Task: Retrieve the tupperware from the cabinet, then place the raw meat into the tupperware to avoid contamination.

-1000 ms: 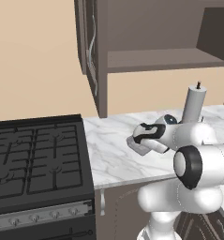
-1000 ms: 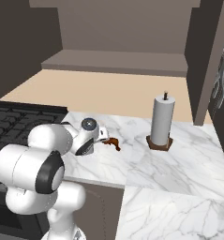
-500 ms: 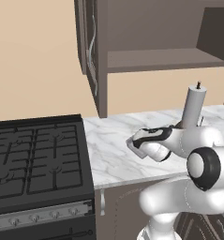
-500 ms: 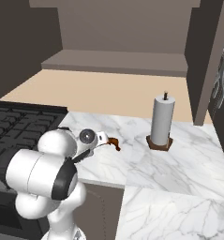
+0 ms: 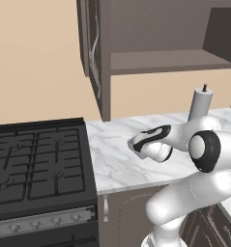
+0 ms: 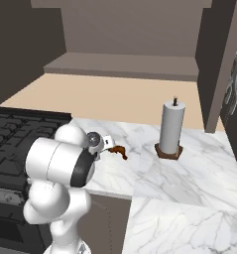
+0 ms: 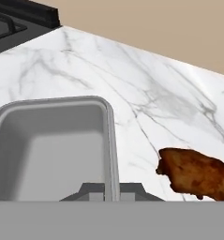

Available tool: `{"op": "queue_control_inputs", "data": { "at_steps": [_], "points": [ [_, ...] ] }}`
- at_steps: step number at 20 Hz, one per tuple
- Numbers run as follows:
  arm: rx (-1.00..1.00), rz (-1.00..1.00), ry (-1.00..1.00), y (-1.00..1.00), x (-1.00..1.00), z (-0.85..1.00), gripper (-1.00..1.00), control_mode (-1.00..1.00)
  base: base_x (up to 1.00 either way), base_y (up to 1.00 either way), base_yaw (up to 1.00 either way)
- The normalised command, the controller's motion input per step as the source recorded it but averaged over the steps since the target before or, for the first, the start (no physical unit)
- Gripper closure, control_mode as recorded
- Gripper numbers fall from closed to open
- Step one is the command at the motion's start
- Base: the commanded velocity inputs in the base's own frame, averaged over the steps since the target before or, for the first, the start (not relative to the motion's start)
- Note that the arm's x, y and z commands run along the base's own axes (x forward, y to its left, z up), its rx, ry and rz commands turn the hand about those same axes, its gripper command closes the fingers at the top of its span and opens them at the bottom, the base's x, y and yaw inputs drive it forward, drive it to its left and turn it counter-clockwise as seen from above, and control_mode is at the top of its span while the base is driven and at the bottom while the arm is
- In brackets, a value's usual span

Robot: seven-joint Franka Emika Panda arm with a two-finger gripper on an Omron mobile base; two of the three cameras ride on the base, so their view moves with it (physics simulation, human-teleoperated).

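Observation:
In the hand view the tupperware (image 7: 52,150), a pale grey lidless container, sits low over the marble counter (image 7: 132,79). Its right rim runs between my finger tips. My gripper (image 7: 112,191) is shut on that rim. The raw meat (image 7: 197,176), a reddish-brown piece, lies on the marble just right of the container and apart from it. The right base view shows the raw meat (image 6: 119,150) beside my gripper (image 6: 103,144). From the left base view my gripper (image 5: 141,144) is low over the counter's middle. The cabinet (image 5: 165,60) hangs open above, its inner shelf bare.
A tall white paper towel roll (image 6: 170,128) stands on a brown base at the back of the counter, right of the meat. The black stove (image 5: 37,164) adjoins the counter on the left. The cabinet door (image 5: 90,43) stands open above the stove's edge.
The arm's elbow has swung and risen higher. The hand has stayed nearly in place over the counter, holding the tupperware beside the meat.

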Motion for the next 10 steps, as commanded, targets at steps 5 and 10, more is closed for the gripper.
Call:
{"op": "queue_control_inputs", "data": {
  "at_steps": [5, 10],
  "points": [
    [0.00, 0.00, 0.00, 0.00, 0.02, -0.24, 1.00, -1.00, 0.00, 0.00, 0.00],
    [0.00, 0.00, 0.00, 0.00, 0.00, -0.05, 1.00, -1.00, 0.00, 0.00, 0.00]
  ]
}}
